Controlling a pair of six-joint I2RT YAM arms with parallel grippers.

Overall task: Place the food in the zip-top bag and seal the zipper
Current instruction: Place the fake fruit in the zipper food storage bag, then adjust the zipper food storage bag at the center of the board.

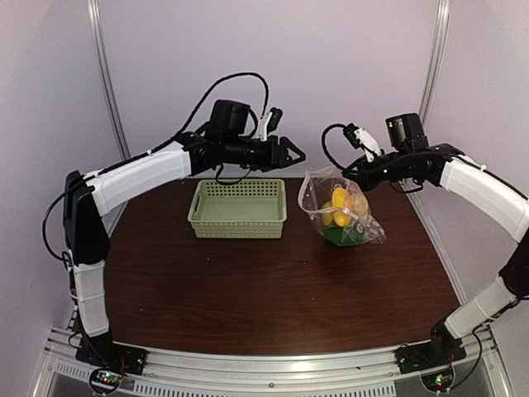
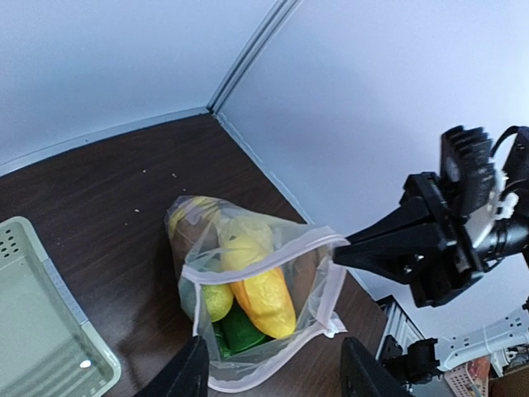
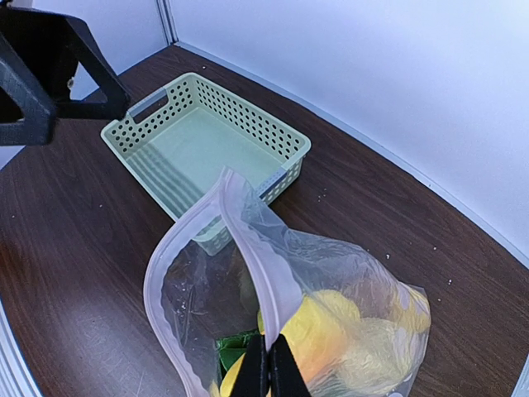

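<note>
Right of centre in the overhead view, the zip-top bag (image 1: pixel 340 213) is resting on the desk (image 1: pixel 248 289) near the basket (image 1: pixel 238 208), the food (image 2: pixel 260 289) lying inside and the zipper (image 3: pixel 248 248) gaping open, so sealing looks to be the step in hand. The right hand (image 3: pixel 269 370) is pinching the mouth's strip, while the left hand (image 1: pixel 291 155), upper middle, is hovering half open and holding nothing; next it is probably needing to catch the strip's other end and press along it.
</note>
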